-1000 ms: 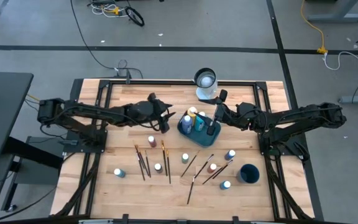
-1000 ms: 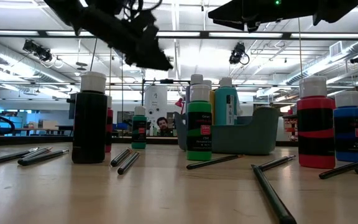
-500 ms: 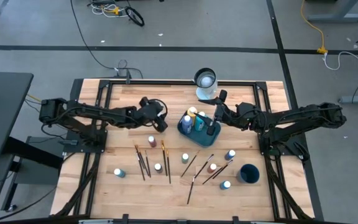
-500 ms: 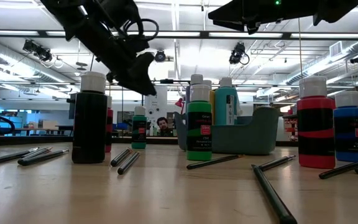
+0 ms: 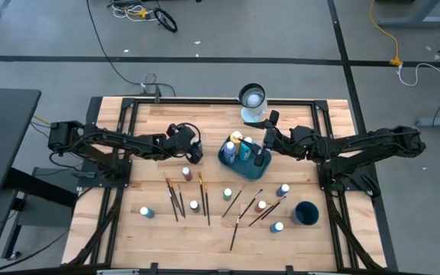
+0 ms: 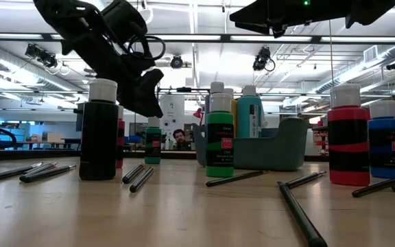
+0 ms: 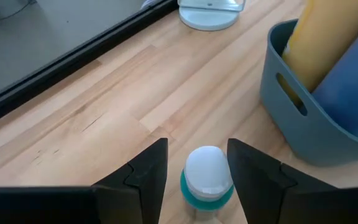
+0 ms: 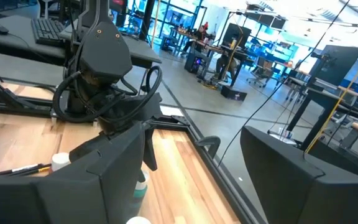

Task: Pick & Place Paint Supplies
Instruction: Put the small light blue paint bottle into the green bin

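- Biggest risk first: my left fingers are spread, gripping nothing, one on each side of the teal-collared bottle. If I come down off-centre, one finger clips the white cap and tips the bottle over on the counter.
- Next risk: the blue bin sits just beyond my left fingers, off to one side. Swing the bottle across too low and it knocks the bin's wall, I reckon, or bumps the yellow bottle leaning inside.
- Then my right fingers: released, wide apart, holding nothing, hanging over the bin's far edge. If both arms go for the bin together, they could collide there.
- Smaller worry: the brushes lie loose on the counter near my left fingers; a low sweep could roll them.
- Now the bottle itself: small, upright, with a rounded white cap and a teal band beneath, standing between my left fingers, not touched as far as I can see.
- The cap looks smooth, so a shallow pinch might slip; better to close lower, on the body.
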### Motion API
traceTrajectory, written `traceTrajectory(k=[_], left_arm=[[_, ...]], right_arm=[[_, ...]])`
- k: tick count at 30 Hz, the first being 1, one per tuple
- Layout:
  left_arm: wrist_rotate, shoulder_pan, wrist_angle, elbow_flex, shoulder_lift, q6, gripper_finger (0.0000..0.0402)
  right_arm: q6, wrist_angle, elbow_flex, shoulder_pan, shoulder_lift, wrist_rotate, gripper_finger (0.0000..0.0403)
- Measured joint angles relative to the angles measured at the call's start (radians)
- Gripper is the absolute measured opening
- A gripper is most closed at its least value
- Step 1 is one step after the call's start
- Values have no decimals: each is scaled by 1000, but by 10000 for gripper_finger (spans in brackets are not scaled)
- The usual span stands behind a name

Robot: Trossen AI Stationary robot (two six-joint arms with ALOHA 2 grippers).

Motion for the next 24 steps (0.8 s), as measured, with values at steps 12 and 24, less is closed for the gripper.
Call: traceTrajectory(k=[12,24], left_arm=[[4,4,78,-3,2,103,178],[25,5,2,-4,2,64,223]], right_arm=[[0,0,0,0,0,0,269],[-1,0,0,0,0,0,269]])
